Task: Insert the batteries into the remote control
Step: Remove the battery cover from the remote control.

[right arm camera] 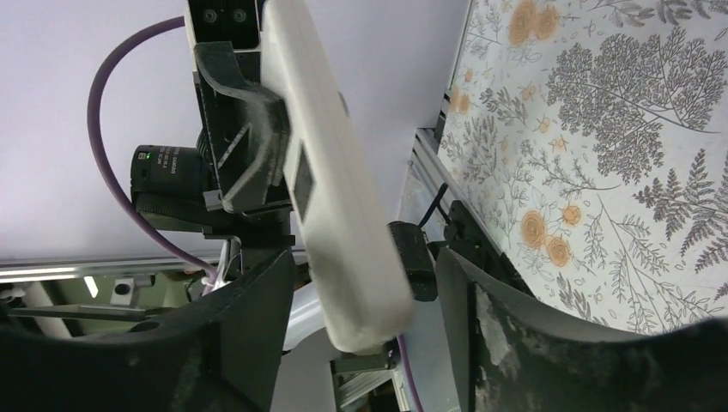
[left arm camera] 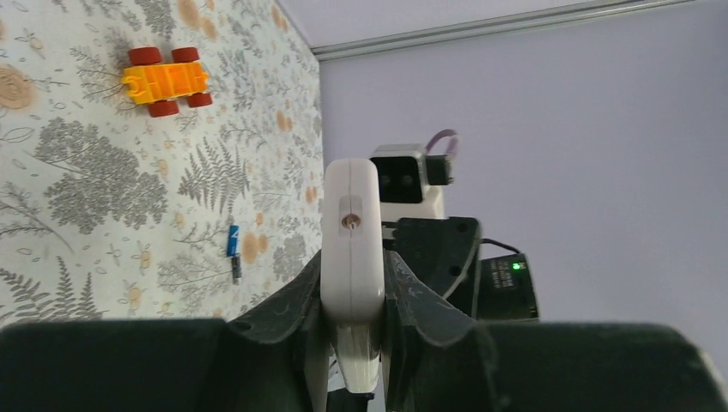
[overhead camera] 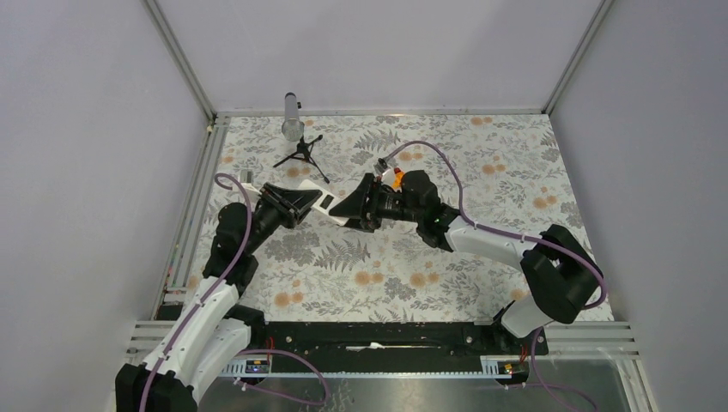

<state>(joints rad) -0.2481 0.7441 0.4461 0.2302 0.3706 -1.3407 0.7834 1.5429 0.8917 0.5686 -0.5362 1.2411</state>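
My left gripper (left arm camera: 352, 302) is shut on the remote control (left arm camera: 350, 240), a white handset held edge-on and off the mat. In the top view the remote control (overhead camera: 331, 206) bridges the left gripper (overhead camera: 309, 202) and the right gripper (overhead camera: 354, 209). In the right wrist view the right gripper (right arm camera: 378, 343) is open, with its jaws on either side of the free end of the remote control (right arm camera: 330, 180) and a gap on each side. The blue battery (left arm camera: 233, 240) and the dark battery (left arm camera: 235, 269) lie end to end on the mat.
An orange toy car with red wheels (left arm camera: 166, 80) sits on the floral mat, and shows partly behind the right wrist in the top view (overhead camera: 393, 178). A small black tripod with a grey cylinder (overhead camera: 296, 137) stands at the back left. Metal rails edge the mat (overhead camera: 193, 223).
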